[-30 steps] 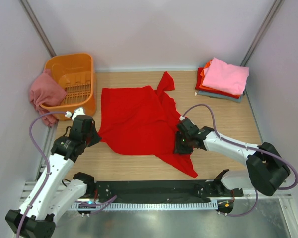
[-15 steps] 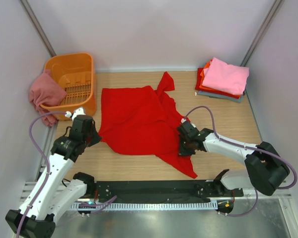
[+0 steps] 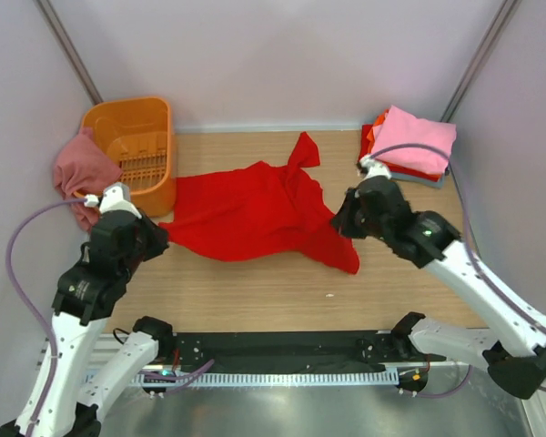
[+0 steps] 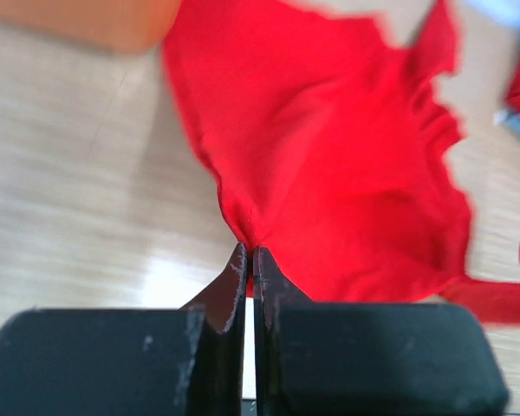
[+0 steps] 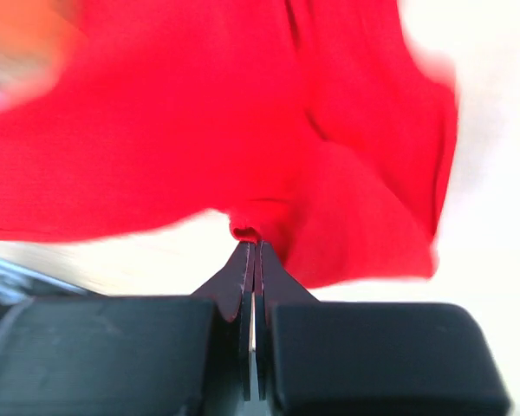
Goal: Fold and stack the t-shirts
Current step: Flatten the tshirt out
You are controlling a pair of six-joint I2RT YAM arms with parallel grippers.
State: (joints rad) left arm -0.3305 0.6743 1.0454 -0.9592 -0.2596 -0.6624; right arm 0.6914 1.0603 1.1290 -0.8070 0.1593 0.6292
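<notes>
Red t-shirt (image 3: 255, 214) raised and stretched, left jaws pinching it, right jaws likewise

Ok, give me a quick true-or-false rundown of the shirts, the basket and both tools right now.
1. The left tool and right tool are both shut on the red t-shirt. True.
2. The red t-shirt lies inside the orange basket. False: it is stretched between the two tools over the table.
3. A light pink t-shirt tops the folded stack at the far right corner. True.
4. The dusty rose t-shirt lies on that stack. False: it hangs over the basket's left rim.
</notes>
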